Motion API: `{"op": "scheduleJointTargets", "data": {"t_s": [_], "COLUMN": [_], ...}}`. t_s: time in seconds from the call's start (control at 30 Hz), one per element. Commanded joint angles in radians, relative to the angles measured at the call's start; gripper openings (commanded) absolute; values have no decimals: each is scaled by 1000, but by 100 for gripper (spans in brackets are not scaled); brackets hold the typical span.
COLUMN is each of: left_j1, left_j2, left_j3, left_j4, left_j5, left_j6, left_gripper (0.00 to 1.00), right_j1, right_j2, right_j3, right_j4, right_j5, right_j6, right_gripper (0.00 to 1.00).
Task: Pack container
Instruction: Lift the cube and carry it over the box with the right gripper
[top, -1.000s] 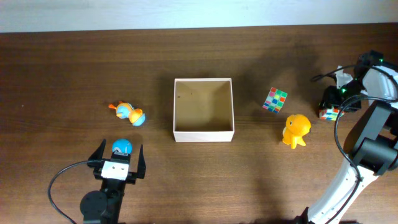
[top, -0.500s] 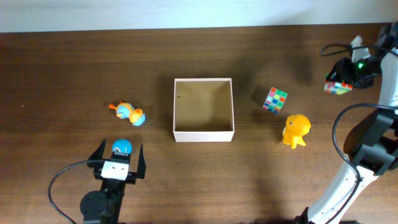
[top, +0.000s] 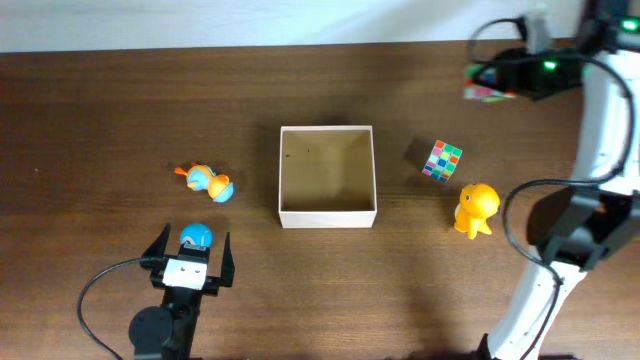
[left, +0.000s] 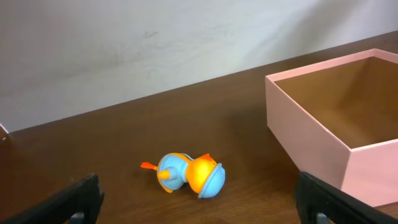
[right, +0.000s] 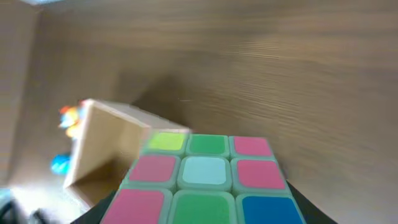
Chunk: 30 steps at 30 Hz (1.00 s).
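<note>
Dark brown wood forms the counter (top: 100, 120). Near its middle we see the container (top: 327, 216), a square, shallow box with cream walls and a tan floor, standing open-topped between the two arms. We find nothing inside it.

The left fingers (top: 160, 245) are spread wide apart, raised above the near part of the counter. From overhead, a blue ball (top: 195, 236) appears in the gap between them; it touches neither one. In the left wrist view the same fingers (left: 78, 202) frame the scene. An orange-and-blue duck (left: 186, 175) lies on its side ahead of them, and the container (left: 311, 146) sits to the right. From overhead that duck (top: 208, 182) is well apart from the box's left wall.

The right fingers (top: 505, 76) are clamped on a multicoloured cube (top: 490, 93), held raised above the far right part of the counter, beyond the container's far right corner. In the right wrist view this cube (right: 205, 180) fills the lower frame, showing pink, green, pale and blue tiles, with the container (right: 102, 149) below and to the left.

A second cube (top: 442, 160) rests on the counter to the right of the box. A yellow duck (top: 476, 209) stands just beside that cube, on its near right side.
</note>
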<state>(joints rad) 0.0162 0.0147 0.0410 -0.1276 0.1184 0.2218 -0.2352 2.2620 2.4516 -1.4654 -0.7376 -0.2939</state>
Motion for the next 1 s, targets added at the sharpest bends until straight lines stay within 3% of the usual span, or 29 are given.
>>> {"op": "scheduleJointTargets", "data": {"t_s": [0.0, 0.27, 0.43, 0.63, 0.97], "left_j1": [6, 6, 6, 6, 6], "left_j2": [-9, -9, -9, -9, -9], "left_j3": [-7, -7, -7, -7, -7], "left_j4": [2, 2, 2, 2, 2], "left_j5": [-7, -7, -7, -7, -7], "left_j6": [11, 11, 11, 11, 11], "left_gripper": [99, 99, 99, 99, 99], "right_j1": [110, 381, 553, 713, 823], "right_j2": [-24, -29, -28, -28, -12], "right_j3": [32, 35, 34, 32, 26], "right_j4": [-5, 3, 35, 74, 99], "right_j5": [-148, -184, 17, 320, 653], "right_j6": [-44, -54, 4, 154, 463], "right_gripper": [48, 49, 48, 40, 40]}}
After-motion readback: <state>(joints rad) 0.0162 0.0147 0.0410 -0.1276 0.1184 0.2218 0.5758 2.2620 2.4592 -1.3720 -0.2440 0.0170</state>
